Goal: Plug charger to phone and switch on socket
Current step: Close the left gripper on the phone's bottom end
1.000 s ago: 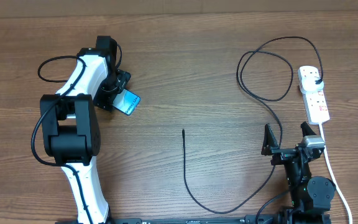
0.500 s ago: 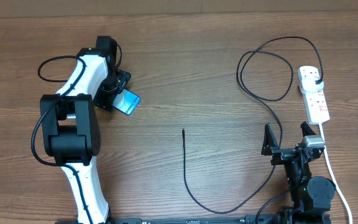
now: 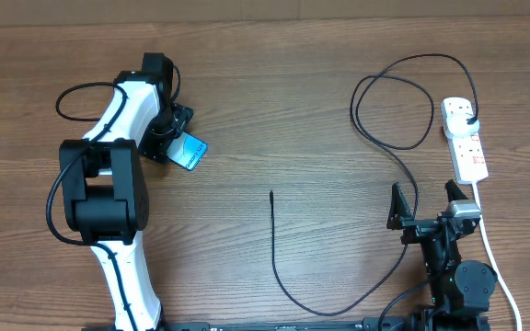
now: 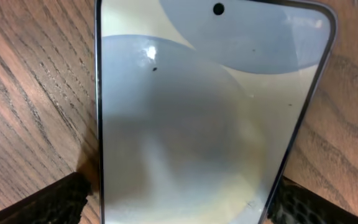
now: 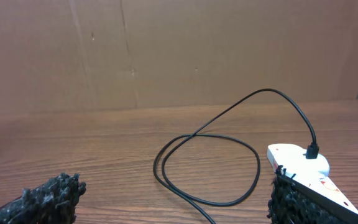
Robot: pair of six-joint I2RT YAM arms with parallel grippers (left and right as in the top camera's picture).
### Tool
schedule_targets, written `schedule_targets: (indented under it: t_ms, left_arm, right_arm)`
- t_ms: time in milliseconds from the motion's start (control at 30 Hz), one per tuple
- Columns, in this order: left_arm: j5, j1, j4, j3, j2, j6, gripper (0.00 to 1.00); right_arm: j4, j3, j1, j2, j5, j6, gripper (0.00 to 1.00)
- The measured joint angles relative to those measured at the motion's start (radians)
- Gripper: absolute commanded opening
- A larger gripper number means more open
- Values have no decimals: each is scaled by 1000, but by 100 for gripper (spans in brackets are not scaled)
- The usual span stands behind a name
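The phone (image 3: pixel 190 151) lies at the left of the table with its light blue screen up, and it fills the left wrist view (image 4: pixel 204 112). My left gripper (image 3: pixel 171 145) straddles its near end, one finger at each long edge, and is starting to close on it. The charger cable (image 3: pixel 288 290) is thin and black. Its connector tip (image 3: pixel 271 194) lies free at mid-table and its plug (image 3: pixel 468 113) sits in the white power strip (image 3: pixel 470 154) at the right. My right gripper (image 3: pixel 423 206) is open and empty, near the front right, with the cable loop (image 5: pixel 207 168) ahead of it.
The strip's white cord (image 3: pixel 493 257) runs down past my right arm to the front edge. A brown cardboard wall (image 5: pixel 166 50) stands behind the table. The power strip (image 5: pixel 297 158) shows just beside my right finger in the right wrist view.
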Motion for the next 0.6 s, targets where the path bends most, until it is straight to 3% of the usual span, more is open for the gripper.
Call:
schedule_targets:
  t_ms: [600]
  left_arm:
    - [-3,0,2,0,0,11,86]
  right_arm:
    - [0,0,0,0,0,0,100]
